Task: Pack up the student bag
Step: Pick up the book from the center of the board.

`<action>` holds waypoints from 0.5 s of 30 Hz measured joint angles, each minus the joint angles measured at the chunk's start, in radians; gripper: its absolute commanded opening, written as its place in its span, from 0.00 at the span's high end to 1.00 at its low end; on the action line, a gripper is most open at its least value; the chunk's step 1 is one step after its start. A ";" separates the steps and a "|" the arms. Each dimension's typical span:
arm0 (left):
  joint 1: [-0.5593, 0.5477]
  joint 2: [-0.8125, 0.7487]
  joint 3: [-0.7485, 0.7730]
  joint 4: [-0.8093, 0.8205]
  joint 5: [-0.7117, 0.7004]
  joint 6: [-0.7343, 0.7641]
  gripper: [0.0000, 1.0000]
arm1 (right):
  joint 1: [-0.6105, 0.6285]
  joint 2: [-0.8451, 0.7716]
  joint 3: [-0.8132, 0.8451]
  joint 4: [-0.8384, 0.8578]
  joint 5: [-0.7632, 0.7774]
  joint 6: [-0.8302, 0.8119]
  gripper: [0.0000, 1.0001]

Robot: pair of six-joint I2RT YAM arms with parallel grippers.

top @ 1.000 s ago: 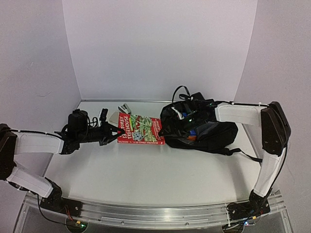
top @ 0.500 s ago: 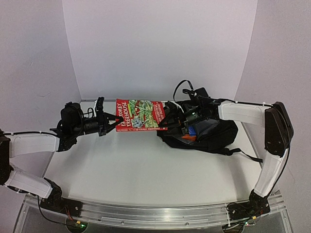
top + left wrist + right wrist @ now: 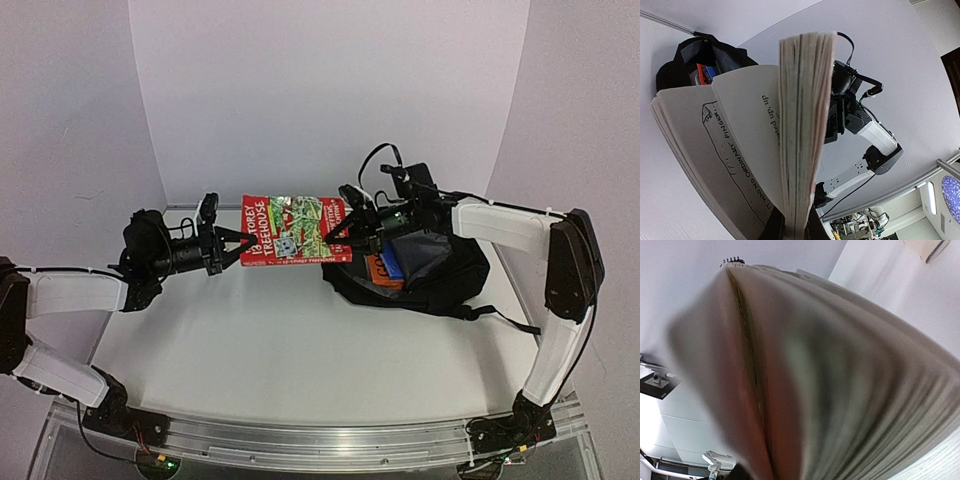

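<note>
Just one red book [image 3: 293,232] (aloft) beside one student bag [image 3: 445,272].

red book [image 3: 292,230], white table [image 3: 300,340]

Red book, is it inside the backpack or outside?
Outside: the red book is in the air beside the backpack, left pincer gripping one end, right pincer at the other.

My left gripper [image 3: 228,250] has raised the red book [image 3: 292,231] higher (it was already in the air before); my right gripper [image 3: 345,229] rose with it and closed on the book's other edge.
</note>
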 measured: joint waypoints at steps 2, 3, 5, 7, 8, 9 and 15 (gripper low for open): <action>0.000 0.000 0.000 -0.013 -0.002 0.012 0.44 | -0.004 0.000 0.004 0.000 -0.002 0.013 1.00; 0.001 -0.001 0.001 -0.023 -0.002 0.018 0.29 | -0.007 0.000 0.008 -0.002 0.001 0.015 1.00; 0.000 -0.007 0.004 -0.045 -0.003 0.032 0.13 | -0.010 0.000 0.010 -0.008 0.008 0.019 1.00; 0.001 -0.032 0.014 -0.103 -0.013 0.053 0.05 | -0.016 0.000 0.010 -0.019 0.020 0.019 1.00; 0.004 -0.046 0.020 -0.131 -0.019 0.062 0.03 | -0.020 0.000 0.010 -0.022 0.025 0.020 1.00; 0.008 -0.062 0.027 -0.161 -0.027 0.078 0.02 | -0.025 0.000 0.010 -0.021 0.029 0.020 1.00; 0.055 -0.071 0.057 -0.310 -0.038 0.116 0.03 | -0.044 -0.009 0.009 -0.003 0.040 0.024 1.00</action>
